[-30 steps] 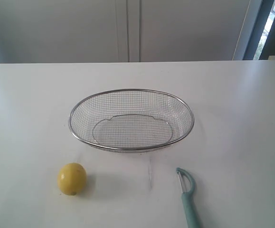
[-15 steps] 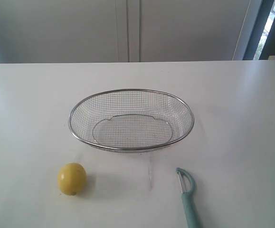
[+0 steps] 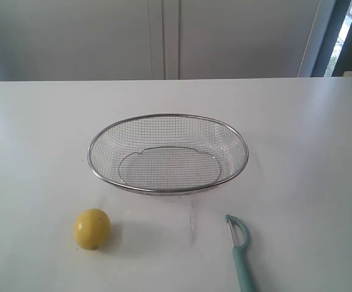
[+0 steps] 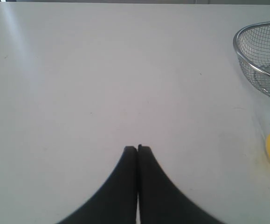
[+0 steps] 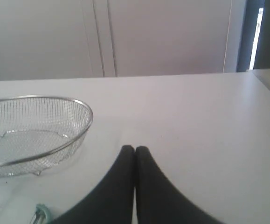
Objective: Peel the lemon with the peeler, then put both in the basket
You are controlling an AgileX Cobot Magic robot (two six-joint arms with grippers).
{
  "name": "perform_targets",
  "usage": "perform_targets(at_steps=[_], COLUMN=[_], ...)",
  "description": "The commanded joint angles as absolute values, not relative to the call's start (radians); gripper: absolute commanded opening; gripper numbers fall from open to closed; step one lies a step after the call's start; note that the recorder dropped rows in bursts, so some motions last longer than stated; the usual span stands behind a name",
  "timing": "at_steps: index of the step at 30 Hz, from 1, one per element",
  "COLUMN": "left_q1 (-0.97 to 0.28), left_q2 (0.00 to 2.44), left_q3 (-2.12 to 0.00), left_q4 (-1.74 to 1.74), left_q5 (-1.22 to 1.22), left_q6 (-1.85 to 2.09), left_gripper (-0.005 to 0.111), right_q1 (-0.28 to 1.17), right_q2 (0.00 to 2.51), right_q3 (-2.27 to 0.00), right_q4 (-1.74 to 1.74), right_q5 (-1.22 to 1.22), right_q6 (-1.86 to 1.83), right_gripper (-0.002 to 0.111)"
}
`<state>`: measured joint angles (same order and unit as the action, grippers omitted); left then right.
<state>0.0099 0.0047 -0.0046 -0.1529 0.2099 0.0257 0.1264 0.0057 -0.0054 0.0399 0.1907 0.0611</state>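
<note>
Nothing on the table has moved since a second ago. Lemon (image 3: 92, 229) and peeler (image 3: 241, 250) lie apart before the empty basket (image 3: 163, 115). Left gripper (image 4: 138, 148) and right gripper (image 5: 135, 148) are closed, empty. Lemon likely firm, slippery, prone to roll: grasp across its middle. Peeler light, stiff: take the handle.

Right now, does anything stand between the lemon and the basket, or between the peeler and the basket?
Nothing visible does. The lemon lies on the table off the basket at its near-left side, and the peeler lies off its near-right side. Only bare white tabletop separates each from the rim. The basket itself holds nothing.
</note>
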Motion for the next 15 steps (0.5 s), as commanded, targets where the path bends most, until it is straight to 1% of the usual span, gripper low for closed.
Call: perform_targets(at_steps=[1, 7, 15], left_q1=[0.01, 0.01, 0.01], left_q2=[0.0, 0.0, 0.0], left_q3=[0.0, 0.0, 0.0], left_q4=[-0.154, -0.154, -0.154], left_q5=[0.21, 0.21, 0.21], left_q6=[0.026, 0.026, 0.026], left_gripper=[0.0, 0.0, 0.0], right_q1=[0.128, 0.128, 0.128], right_q2=[0.0, 0.0, 0.0], right_q3=[0.0, 0.0, 0.0], right_q4=[0.035, 0.057, 0.057], right_q5=[0.078, -0.035, -0.12], right_q6=[0.058, 0.06, 0.192], right_gripper=[0.0, 0.0, 0.0])
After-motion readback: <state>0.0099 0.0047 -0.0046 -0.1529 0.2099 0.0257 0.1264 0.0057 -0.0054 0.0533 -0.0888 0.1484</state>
